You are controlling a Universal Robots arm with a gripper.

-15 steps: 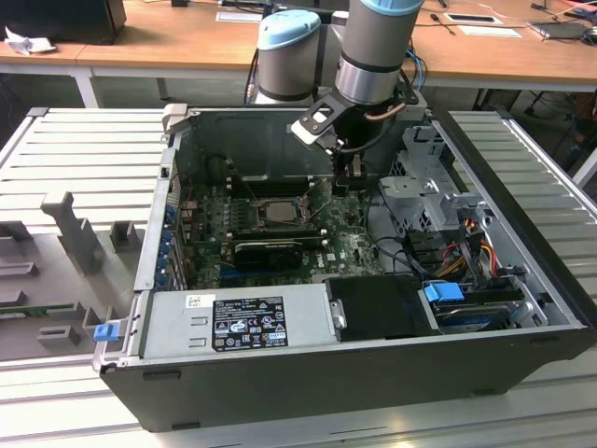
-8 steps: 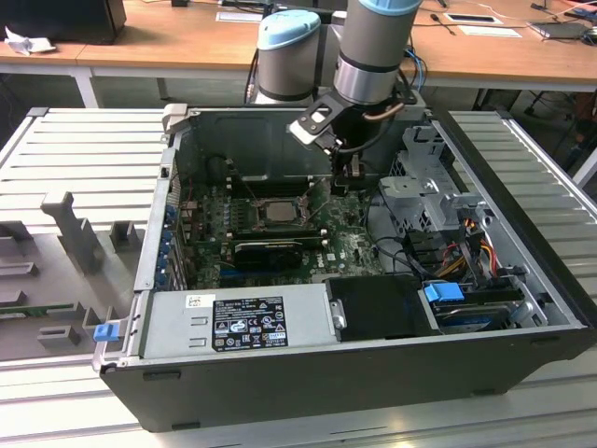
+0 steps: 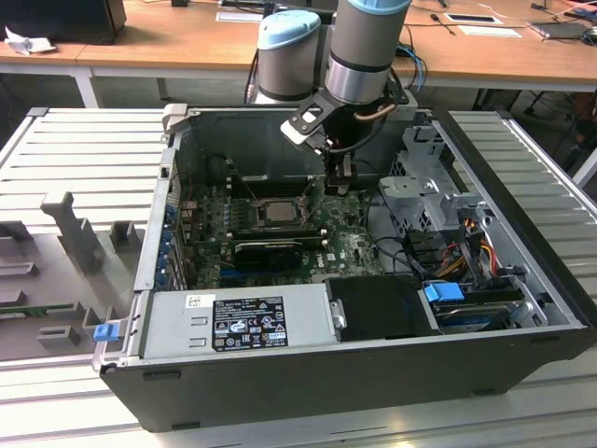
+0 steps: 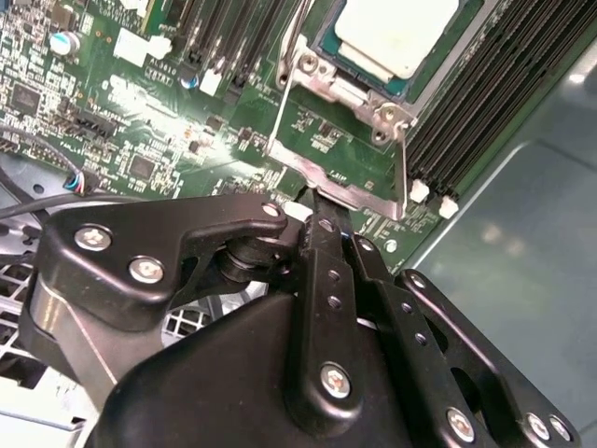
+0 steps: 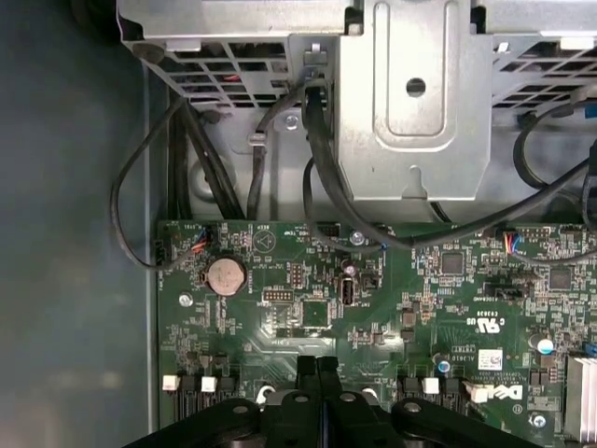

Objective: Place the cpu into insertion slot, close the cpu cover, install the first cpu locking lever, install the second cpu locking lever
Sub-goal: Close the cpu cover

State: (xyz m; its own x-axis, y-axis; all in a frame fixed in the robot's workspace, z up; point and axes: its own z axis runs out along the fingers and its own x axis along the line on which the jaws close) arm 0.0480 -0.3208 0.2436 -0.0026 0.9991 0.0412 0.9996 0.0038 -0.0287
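Grey metal computer case [image 3: 522, 280], its side panel off, lies open on a ribbed grey surface [image 3: 84, 140] in the exterior view. A green motherboard [image 3: 350, 247] covers the case floor. Near the motherboard's middle, the cpu [image 3: 277, 211], a small square chip with a silvery top, sits in the insertion slot [image 3: 250, 213], a square black socket with a metal rim. A long black memory module [image 3: 270, 248] stands on the motherboard just beside them. The black gripper [image 3: 339, 182] on the grey robot arm [image 3: 364, 47] hangs low over the motherboard, toward the exterior view's right of the chip.

In the second wrist view, the cpu's silvery top shows uncovered beside the open cpu cover [image 4: 326, 140], a thin dark-silver metal frame plate raised over the motherboard. The gripper's two black fingers [image 4: 328, 280] are clenched together with nothing seen between them. Their tips appear to touch the cover's outer edge.

In the first wrist view, the clenched fingertips hover over the motherboard. A round silver coin battery [image 5: 224, 273] sits on the motherboard, and a perforated metal drive cage [image 5: 415, 93] stands just past its edge.
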